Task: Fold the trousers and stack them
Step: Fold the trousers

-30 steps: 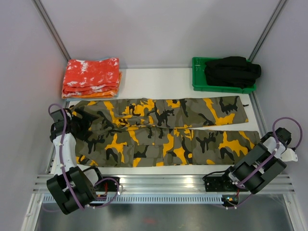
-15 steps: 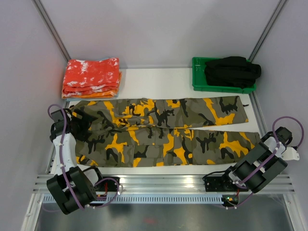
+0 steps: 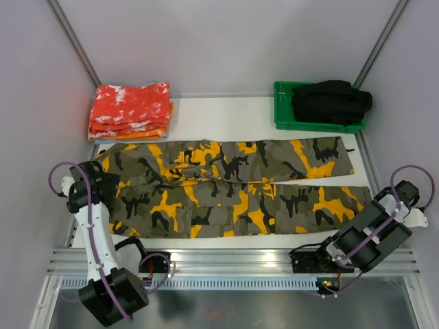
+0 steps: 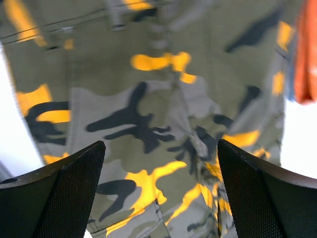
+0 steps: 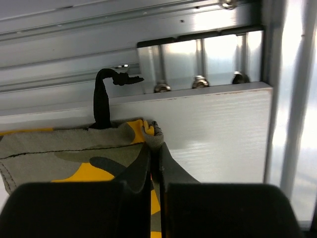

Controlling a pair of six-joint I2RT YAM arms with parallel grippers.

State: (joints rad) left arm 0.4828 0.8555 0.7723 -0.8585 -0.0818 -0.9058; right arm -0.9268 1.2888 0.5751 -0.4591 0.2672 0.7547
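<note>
The camouflage trousers (image 3: 226, 185) lie flat and full length across the table, waist at the left, both legs running right. My left gripper (image 3: 103, 181) hovers over the waist end, wide open (image 4: 161, 144), with only camouflage cloth (image 4: 148, 89) showing below between the fingers. At the far right my right gripper (image 3: 372, 205) sits at the near leg's hem. In its wrist view the jaws (image 5: 154, 148) are shut, pinching the hem corner of the trousers (image 5: 64, 148), beside a black cord loop (image 5: 101, 104).
Folded red-orange speckled cloths (image 3: 130, 110) are stacked at the back left, their edge also in the left wrist view (image 4: 307, 49). A green tray (image 3: 282, 116) at the back right holds a black garment (image 3: 330, 99). An aluminium rail (image 3: 233, 260) runs along the near edge.
The left arm has swung back toward the table's left edge, its gripper still open. The right gripper has closed onto the hem corner of the near leg.
</note>
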